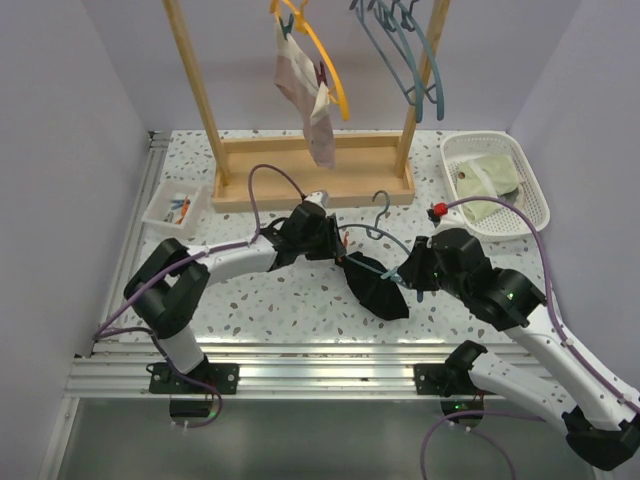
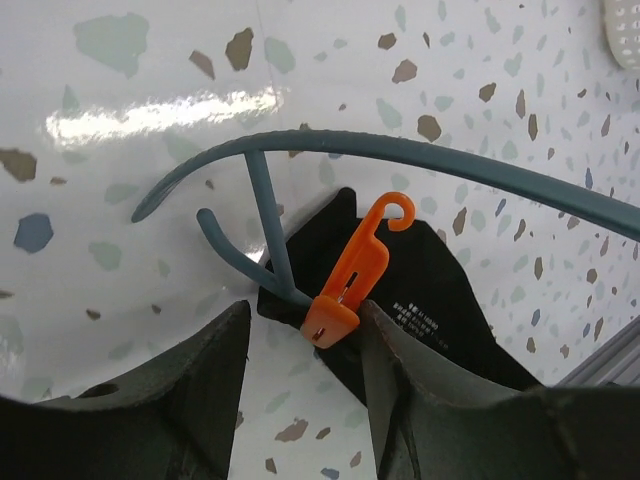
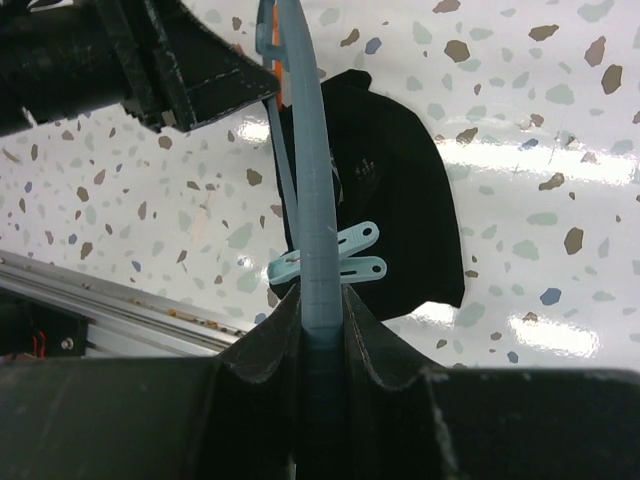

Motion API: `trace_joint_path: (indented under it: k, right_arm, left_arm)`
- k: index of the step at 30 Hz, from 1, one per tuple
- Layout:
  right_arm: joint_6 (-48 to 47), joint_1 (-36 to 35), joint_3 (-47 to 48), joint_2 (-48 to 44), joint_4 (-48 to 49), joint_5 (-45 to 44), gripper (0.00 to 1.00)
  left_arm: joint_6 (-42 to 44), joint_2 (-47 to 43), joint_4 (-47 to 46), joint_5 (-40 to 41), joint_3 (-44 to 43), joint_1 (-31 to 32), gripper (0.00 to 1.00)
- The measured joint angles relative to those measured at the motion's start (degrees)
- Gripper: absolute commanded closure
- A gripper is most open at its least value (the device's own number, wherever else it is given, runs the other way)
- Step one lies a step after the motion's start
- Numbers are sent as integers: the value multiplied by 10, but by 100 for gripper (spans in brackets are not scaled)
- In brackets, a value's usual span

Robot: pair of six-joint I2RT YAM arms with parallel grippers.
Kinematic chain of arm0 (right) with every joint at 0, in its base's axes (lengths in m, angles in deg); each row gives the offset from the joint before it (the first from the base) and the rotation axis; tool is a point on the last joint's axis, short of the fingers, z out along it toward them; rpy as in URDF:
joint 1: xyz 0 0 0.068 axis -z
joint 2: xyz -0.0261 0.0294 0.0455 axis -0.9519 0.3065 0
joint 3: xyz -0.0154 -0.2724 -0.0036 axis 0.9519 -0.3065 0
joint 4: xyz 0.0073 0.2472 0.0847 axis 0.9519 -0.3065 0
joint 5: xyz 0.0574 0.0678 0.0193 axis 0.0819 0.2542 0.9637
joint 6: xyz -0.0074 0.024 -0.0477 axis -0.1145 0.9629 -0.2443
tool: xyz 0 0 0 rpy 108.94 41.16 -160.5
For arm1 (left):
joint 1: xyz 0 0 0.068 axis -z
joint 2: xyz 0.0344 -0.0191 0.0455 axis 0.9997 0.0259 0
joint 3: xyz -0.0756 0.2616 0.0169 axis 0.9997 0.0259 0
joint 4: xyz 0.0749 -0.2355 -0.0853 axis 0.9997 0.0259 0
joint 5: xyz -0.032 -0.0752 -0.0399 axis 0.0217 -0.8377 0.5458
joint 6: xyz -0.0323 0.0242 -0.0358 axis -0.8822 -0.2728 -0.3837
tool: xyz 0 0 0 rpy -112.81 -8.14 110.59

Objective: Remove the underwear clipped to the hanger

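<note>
The black underwear (image 1: 378, 291) hangs over the table, clipped to a blue-grey hanger (image 2: 450, 160). An orange clip (image 2: 352, 280) pins the cloth (image 2: 440, 290) to one end of the hanger. My left gripper (image 2: 305, 312) is open around that clip's tail, which touches only the right finger (image 2: 400, 370). My right gripper (image 3: 322, 300) is shut on the hanger bar (image 3: 305, 120), just behind a pale blue clip (image 3: 335, 262) on the black cloth (image 3: 400, 200). The pink-mauve underwear (image 1: 312, 95) hangs from a yellow hanger (image 1: 325, 55) on the rack.
A wooden rack (image 1: 310, 172) stands at the back with teal hangers (image 1: 400, 45). A white basket (image 1: 530, 190) holding pale green cloth (image 1: 490, 180) is at the back right. A small white tray (image 1: 160, 212) sits at the left. A metal rail (image 1: 300, 365) runs along the near edge.
</note>
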Motion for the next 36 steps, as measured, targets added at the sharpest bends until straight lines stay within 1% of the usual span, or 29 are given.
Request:
trace_joint_path:
  k: [5,9,15,20,21,23,24,25,28,32,36]
  right_arm:
    - [16,-4,0,-1,-4,-5,100]
    - [27,-6,0,0,-4,-6,100]
    - [35,-6,0,-1,-3,-25,100]
    - [36,-2,0,-4,-4,-47,100]
    - [35,-2,0,-4,-4,-50,100]
    - [35,-2,0,-4,-4,-51,100]
    - [34,-2,0,-4,-4,-51,100]
    - [33,-2,-1,-4,-4,-51,100]
    - [27,-2,-7,-6,-3,-50,100]
    - [12,-2,-19,-16,1,-49,100]
    - [-7,-2,-28,-21,3,-46,100]
  left_arm:
    - [-30,-67,-64,7,107,-4,48]
    - [-59,-95,-115,4,158,-10,46]
    - [-150,-121,-245,-12,268,-25,44]
    - [-255,-121,-363,-22,358,-30,44]
    - [-276,-120,-388,-24,372,-31,42]
    - [-307,-120,-422,-29,389,-31,27]
    - [-319,-120,-430,-32,390,-32,18]
    - [-327,-120,-434,-34,388,-32,0]
    - [-358,-109,-438,-57,357,-41,0]
    - [-398,-61,-438,-105,270,-56,0]
    - [-428,-20,-423,-153,207,-68,0]
